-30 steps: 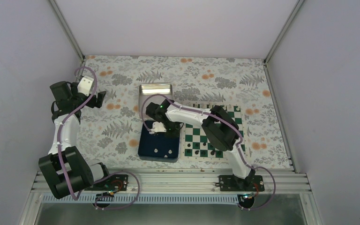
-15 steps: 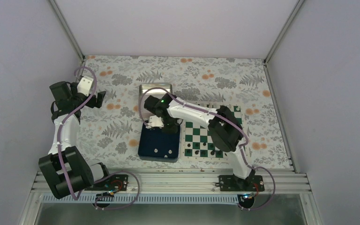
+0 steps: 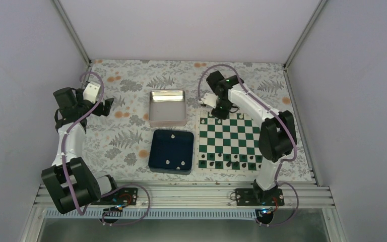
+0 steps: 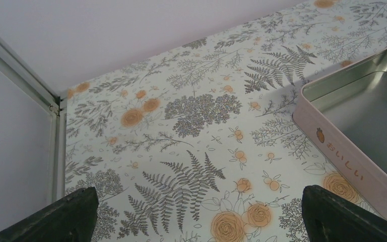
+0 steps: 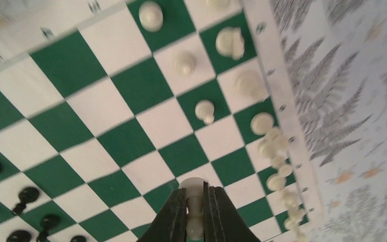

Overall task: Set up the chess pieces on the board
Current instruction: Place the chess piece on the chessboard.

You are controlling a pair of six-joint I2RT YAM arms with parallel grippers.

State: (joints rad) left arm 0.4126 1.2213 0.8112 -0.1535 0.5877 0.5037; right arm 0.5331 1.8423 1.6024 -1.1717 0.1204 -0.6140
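The board [image 3: 228, 140] has dark green and white squares inside a pale border marked with small dark letters; the chess pieces [image 5: 204, 110] on it are creamy white, and the other small figures [image 5: 27, 194] are black. The table [image 4: 191, 166] is white, printed with grey ferns and orange flowers. The tin [image 4: 342, 156] is silvery inside and pale pink outside with orange lettering, and the tray [image 3: 171, 148] is dark blue.

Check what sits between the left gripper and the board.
The metal tin sits between the left gripper and the board, with bare floral tablecloth on either side of it. The top external view shows this.
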